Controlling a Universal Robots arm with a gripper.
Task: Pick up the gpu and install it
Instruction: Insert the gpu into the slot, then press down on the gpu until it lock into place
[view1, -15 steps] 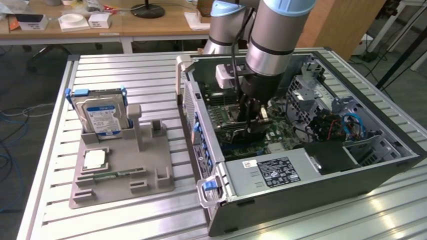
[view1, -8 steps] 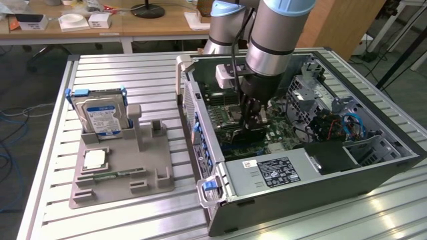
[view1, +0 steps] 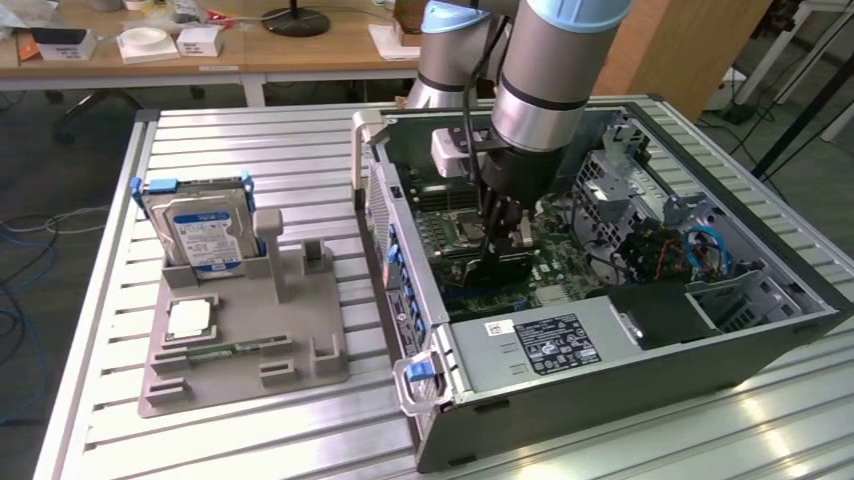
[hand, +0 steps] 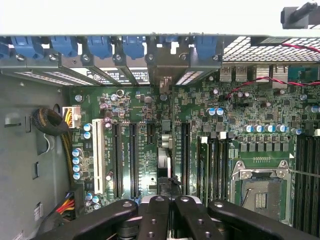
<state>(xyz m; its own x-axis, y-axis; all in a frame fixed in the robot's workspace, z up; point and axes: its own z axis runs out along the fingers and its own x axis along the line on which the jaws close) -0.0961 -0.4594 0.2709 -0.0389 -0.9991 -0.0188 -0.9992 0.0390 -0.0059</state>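
Toward the near edge of the slatted metal worktop (view1: 267, 440), a grey parts holder (view1: 240, 375) is seen on the exterior view's left. A narrow green memory stick (view1: 224, 350) and a square processor chip (view1: 188, 318) are laid flat on it. Behind them a silver hard drive (view1: 200, 235) with a blue-white label is propped upright at the holder's far end.

On the exterior view's right, an open computer case (view1: 601, 400) is laid on its side. A grey power supply (view1: 547, 345) is fitted at its near end. Beyond that the green motherboard (hand: 135, 105) is exposed.

The gpu (view1: 483, 272) is stood on edge on the motherboard, among the long expansion slots (hand: 116, 160). In the wrist view it is seen edge-on, and its metal end bracket (hand: 163, 80) is lined up with the row of slot openings in the case wall.

The claw (view1: 505, 238) is lowered into the case directly above the card. Its black fingers (hand: 155, 217) are drawn close together at the card's upper edge. That edge is not pinched; whether it is touched cannot be told.

The grey arm (view1: 547, 90) is seen rising out of the case. At the far end of the scene a wooden desk (view1: 334, 45) is seen with small boxes on it.
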